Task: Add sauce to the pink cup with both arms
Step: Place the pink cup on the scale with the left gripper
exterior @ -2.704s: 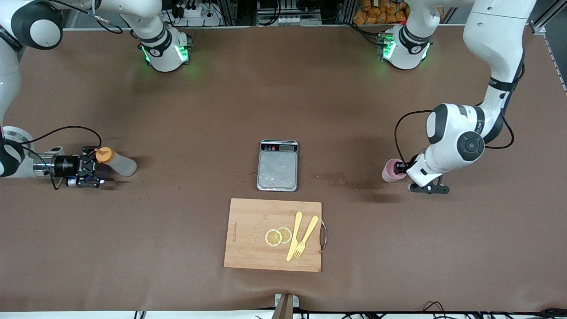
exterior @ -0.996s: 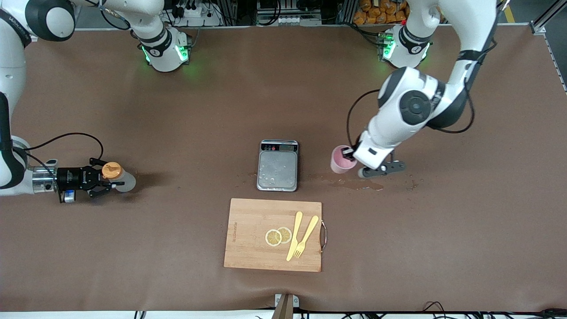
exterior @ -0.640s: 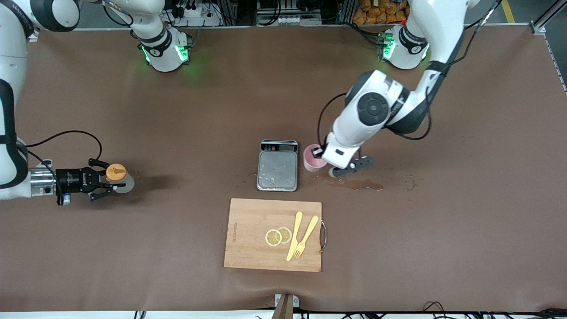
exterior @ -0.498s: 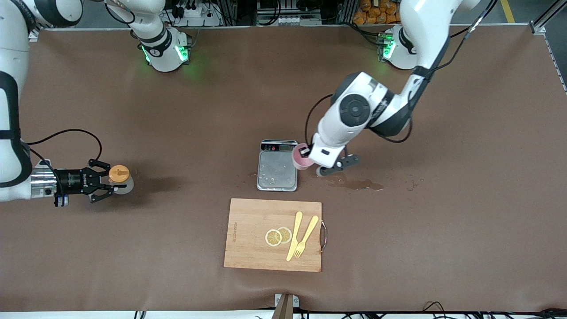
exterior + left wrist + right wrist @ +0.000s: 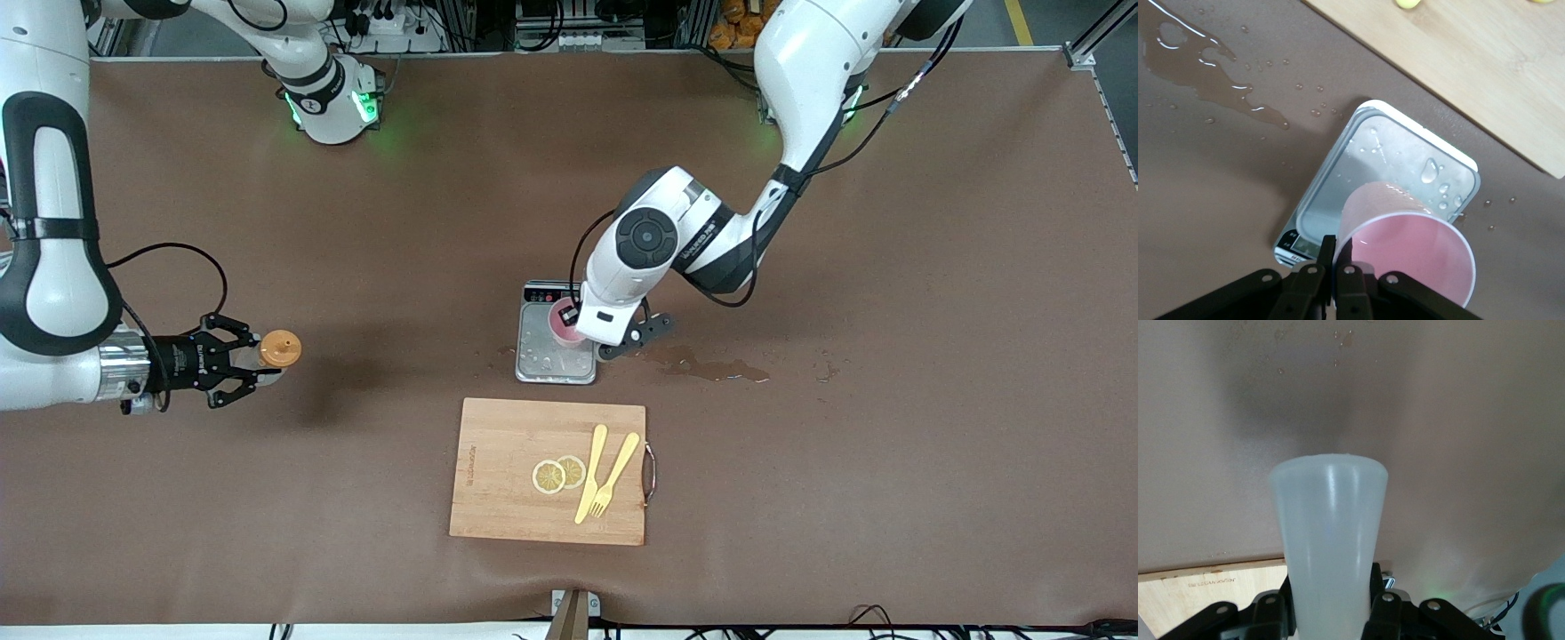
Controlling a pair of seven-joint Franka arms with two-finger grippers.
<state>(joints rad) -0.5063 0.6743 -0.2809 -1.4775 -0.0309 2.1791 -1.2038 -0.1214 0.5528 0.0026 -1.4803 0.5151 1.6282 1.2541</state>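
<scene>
The left claw (image 5: 578,322) pinches the rim of the pink cup (image 5: 1405,243) and holds it over the wet scale (image 5: 1398,157). The right claw (image 5: 252,360) is still partly open around the sauce bottle (image 5: 1330,547), up over the table at the right arm's end. The bottle looks soft and squishy, so hold it round its middle. The cup looks light and thin.

The setting was a robotics lab made up as a mock kitchen. A wide table (image 5: 933,498) under a plain brown cover carried 2 white arm bases lit green, with aluminium framing, cables and a power strip (image 5: 391,22) along its top edge. A digital scale (image 5: 556,332) and a wooden cutting board (image 5: 498,471) with plastic cutlery supplied the kitchen props.
</scene>
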